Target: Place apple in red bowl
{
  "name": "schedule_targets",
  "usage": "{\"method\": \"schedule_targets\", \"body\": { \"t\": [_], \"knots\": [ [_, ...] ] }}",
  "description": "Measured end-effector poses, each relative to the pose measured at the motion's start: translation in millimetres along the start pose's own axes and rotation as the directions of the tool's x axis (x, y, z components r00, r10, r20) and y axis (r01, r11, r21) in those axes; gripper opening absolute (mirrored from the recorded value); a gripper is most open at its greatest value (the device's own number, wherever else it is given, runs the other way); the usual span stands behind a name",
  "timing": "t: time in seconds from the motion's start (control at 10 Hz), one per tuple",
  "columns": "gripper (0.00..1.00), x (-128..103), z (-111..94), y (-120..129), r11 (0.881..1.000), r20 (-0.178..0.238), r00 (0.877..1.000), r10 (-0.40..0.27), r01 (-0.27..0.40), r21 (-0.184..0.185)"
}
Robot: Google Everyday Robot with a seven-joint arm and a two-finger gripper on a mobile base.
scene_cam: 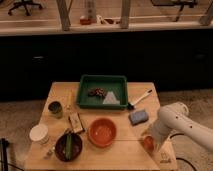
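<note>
The apple (148, 143) is a small red-orange fruit near the table's front right corner. My gripper (149, 139) is down at the apple, at the end of the white arm (172, 122) that reaches in from the right. The red bowl (102, 131) is wide, shallow and orange-red; it stands at the table's front middle, to the left of the apple, and nothing shows inside it.
A green tray (102, 91) with small items is at the back. A blue sponge (138, 117) and a brush (139, 99) lie right of centre. A dark maroon bowl (68, 147) with a green item, a white cup (39, 134) and a can (55, 108) are on the left.
</note>
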Motion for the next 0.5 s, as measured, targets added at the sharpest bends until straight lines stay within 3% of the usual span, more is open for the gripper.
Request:
{"method": "schedule_targets", "body": {
  "t": [0.4,0.5],
  "knots": [
    [0.04,2.5,-4.3,3.6,1.0,-0.011,1.0,-0.013,0.014,0.018],
    [0.01,2.7,-4.8,5.0,1.0,-0.01,1.0,-0.015,0.015,0.019]
  ]
}}
